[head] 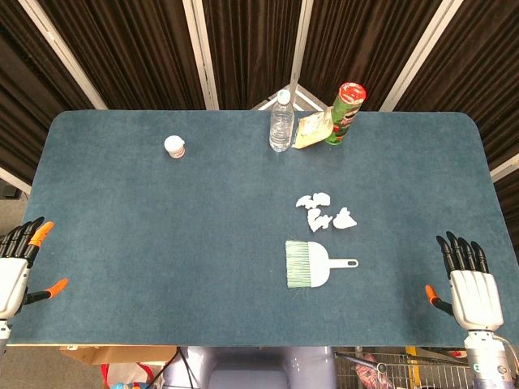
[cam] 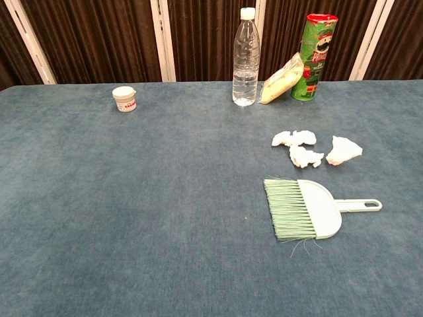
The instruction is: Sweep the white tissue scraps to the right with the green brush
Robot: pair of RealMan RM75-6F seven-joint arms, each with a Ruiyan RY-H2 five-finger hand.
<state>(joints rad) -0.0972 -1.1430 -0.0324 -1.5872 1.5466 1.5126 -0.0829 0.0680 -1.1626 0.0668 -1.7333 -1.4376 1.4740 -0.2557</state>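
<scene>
The green brush (head: 312, 265) (cam: 310, 208) lies flat on the blue table, bristles pointing left and handle pointing right. Just beyond it lie the white tissue scraps (head: 324, 212) (cam: 310, 149), a small loose cluster. My right hand (head: 468, 287) hovers above the table's near right corner, fingers spread and holding nothing, well to the right of the brush handle. At the near left edge my left hand (head: 18, 263) is also spread and holds nothing. The chest view shows neither hand.
At the back stand a clear water bottle (head: 280, 121) (cam: 246, 58), a yellowish snack bag (head: 311, 130) (cam: 281, 79) and a green chips can (head: 346, 113) (cam: 314, 56). A small white jar (head: 174, 147) (cam: 124, 99) sits at the back left.
</scene>
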